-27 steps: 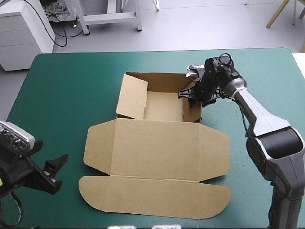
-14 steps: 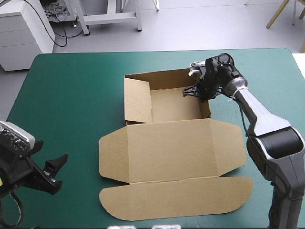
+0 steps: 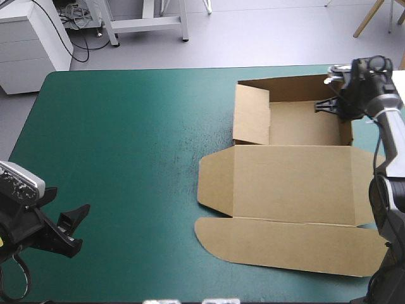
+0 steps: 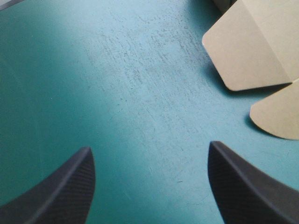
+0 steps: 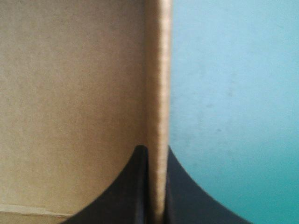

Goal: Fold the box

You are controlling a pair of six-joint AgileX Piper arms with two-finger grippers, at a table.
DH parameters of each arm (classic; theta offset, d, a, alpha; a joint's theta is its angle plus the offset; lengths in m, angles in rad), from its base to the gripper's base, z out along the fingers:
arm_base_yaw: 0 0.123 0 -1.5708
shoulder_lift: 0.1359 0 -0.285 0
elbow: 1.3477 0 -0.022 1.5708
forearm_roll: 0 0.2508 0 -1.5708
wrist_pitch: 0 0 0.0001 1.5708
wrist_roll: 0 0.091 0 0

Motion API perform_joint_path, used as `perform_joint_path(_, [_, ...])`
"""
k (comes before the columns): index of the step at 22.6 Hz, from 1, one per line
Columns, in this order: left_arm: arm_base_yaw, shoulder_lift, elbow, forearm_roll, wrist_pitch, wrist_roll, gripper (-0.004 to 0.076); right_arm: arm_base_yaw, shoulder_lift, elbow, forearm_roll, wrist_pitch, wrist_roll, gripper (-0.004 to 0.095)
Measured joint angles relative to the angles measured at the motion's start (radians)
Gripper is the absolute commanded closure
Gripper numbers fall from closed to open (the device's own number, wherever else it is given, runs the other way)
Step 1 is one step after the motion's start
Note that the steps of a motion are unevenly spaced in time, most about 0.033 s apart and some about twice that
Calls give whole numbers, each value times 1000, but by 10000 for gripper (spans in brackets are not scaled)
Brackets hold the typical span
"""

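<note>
The brown box [image 3: 291, 171] lies at the table's right side as an open tray, walls raised at the far end, its lid and rounded flap flat toward the front. My right gripper [image 3: 334, 106] is shut on the tray's right wall near the far right corner. In the right wrist view that wall's edge [image 5: 158, 93] runs up between the two black fingers [image 5: 133, 186]. My left gripper [image 3: 71, 227] stands open near the front left edge, over bare teal-green cover [image 4: 140, 116]. Two rounded flap corners of the box [image 4: 254, 51] lie ahead of it, off to its right.
The box's right flap stops short of the table's right edge [image 3: 397, 171]. A white cabinet [image 3: 31, 44] stands on the floor beyond the far left corner. The teal-green cover [image 3: 126, 139] stretches bare from the box to the left edge.
The right gripper shut on the tray's right wall, then dragged the whole box to the right across the table. The left arm has not moved.
</note>
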Motion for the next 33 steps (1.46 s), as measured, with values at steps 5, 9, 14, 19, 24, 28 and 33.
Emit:
perform_joint_path(5, [0, 0, 0, 0, 1, -6, 241, -184, 0, 0, 17, -34, -35, 923])
perform_joint_path(9, [0, 0, 0, 0, 1, -10, 241, -323, 16, 0, 49, -74, -79, 923])
perform_joint_path(14, [0, 0, 0, 0, 1, -16, 241, -381, 105, 5, 93, -80, -119, 923])
perform_joint_path(19, [0, 0, 0, 12, 1, -17, 242, -384, 133, 4, 84, -89, -132, 804])
perform_joint_path(24, [0, 0, 0, 27, 1, -18, 241, -405, 139, 4, 146, -98, -147, 271])
perform_joint_path(28, [0, 0, 0, 27, 1, -21, 241, -405, 119, 6, 201, -95, -155, 201])
perform_joint_path(33, [0, 0, 0, 27, 1, -21, 241, -405, 33, 6, 210, -103, -146, 246])
